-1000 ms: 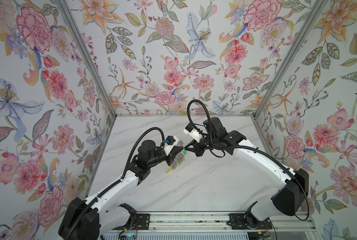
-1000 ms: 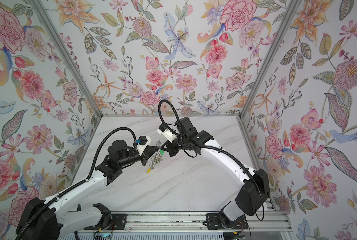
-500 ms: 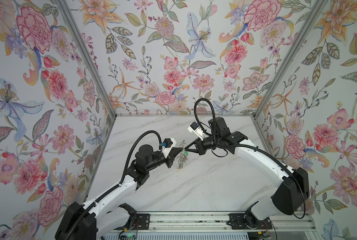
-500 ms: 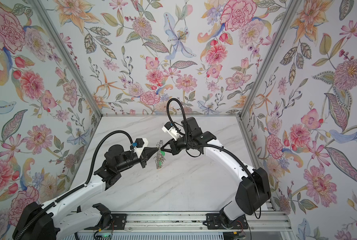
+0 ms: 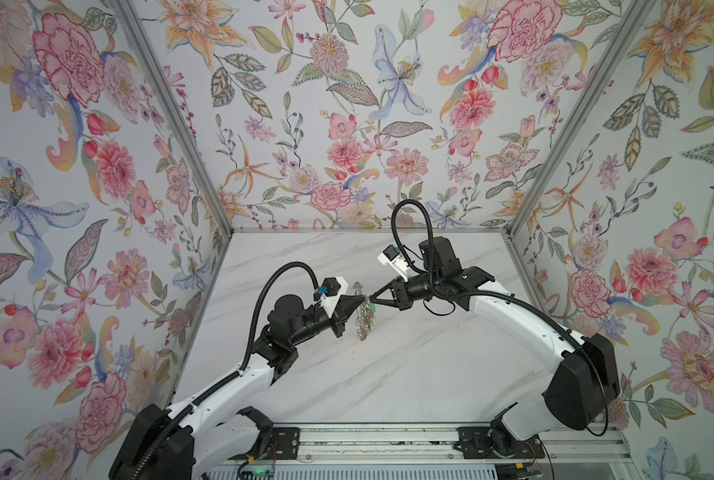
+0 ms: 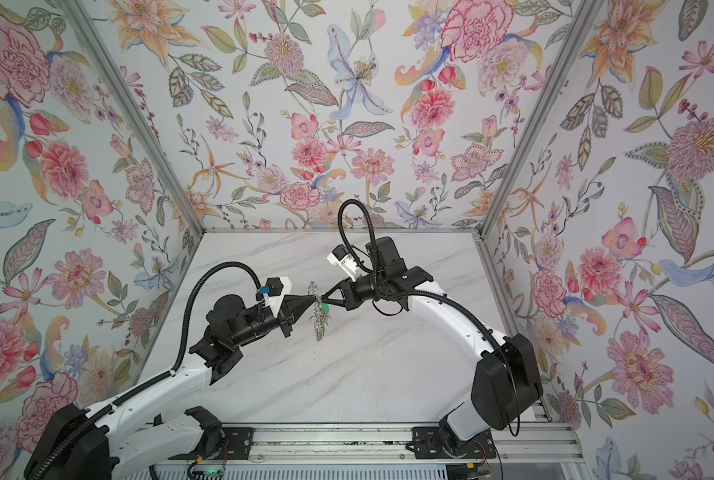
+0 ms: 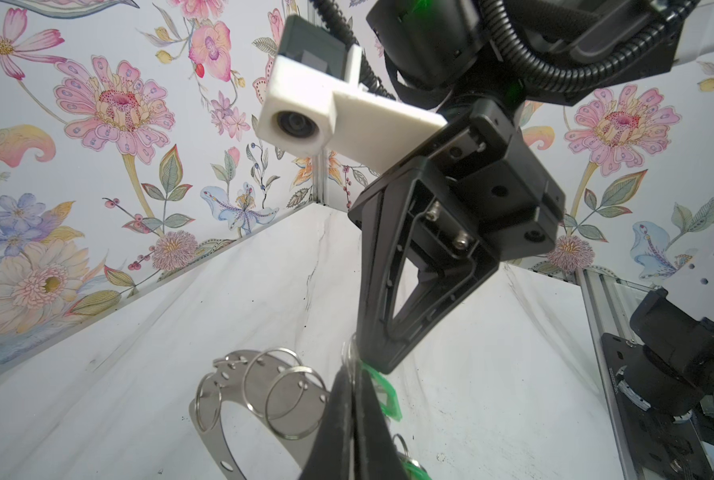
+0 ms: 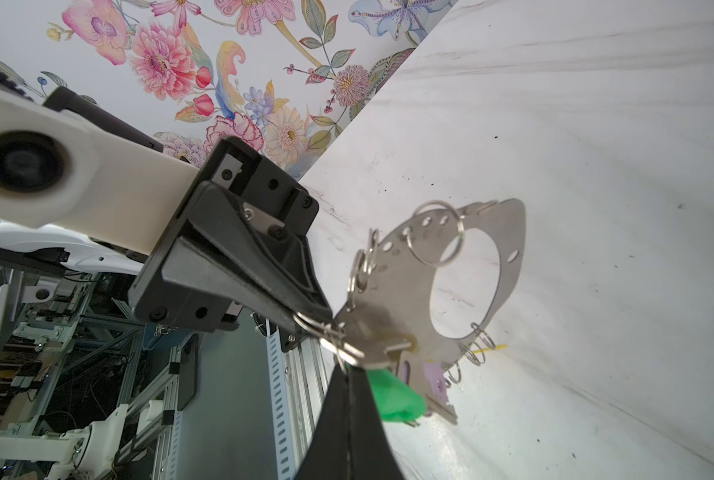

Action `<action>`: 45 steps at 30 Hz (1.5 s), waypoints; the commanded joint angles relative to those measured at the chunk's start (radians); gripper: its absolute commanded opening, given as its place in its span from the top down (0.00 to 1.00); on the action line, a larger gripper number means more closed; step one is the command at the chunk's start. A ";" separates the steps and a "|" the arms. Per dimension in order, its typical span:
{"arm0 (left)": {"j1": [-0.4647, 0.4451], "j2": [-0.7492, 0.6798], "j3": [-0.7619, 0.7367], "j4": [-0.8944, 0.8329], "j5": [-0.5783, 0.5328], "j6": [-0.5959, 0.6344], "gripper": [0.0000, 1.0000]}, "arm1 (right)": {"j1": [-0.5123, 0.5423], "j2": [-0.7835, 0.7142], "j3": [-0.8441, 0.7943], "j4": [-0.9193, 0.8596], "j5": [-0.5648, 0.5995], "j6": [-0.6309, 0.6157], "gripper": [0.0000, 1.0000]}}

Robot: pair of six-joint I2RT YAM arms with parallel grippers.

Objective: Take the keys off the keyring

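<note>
Two closed grips meet at centre frame in both top views. Left gripper [image 8: 325,315] pinches a wire ring [image 8: 313,324] on the keyring [image 8: 413,266], which hangs edge-on above the marble table [image 5: 388,374]. Right gripper [image 8: 349,374] clamps the green-tagged key [image 8: 367,353]. Risk: thin pinch on wire, so a pull may twist the plate free and drop it, or the key slips from the right pads.
</note>
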 commanded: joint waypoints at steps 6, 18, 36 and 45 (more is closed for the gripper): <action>0.006 0.038 0.042 0.163 0.056 -0.060 1.00 | -0.014 -0.039 0.031 -0.031 0.070 0.030 1.00; 0.006 0.031 0.035 0.235 0.039 -0.084 1.00 | 0.037 0.071 0.069 -0.180 0.151 -0.075 1.00; 0.006 0.071 0.012 0.322 0.007 -0.141 0.80 | 0.111 0.011 0.151 -0.237 0.545 -0.150 1.00; 0.007 0.017 -0.008 0.174 -0.039 -0.076 0.67 | 0.117 -0.008 0.171 -0.242 0.646 -0.196 1.00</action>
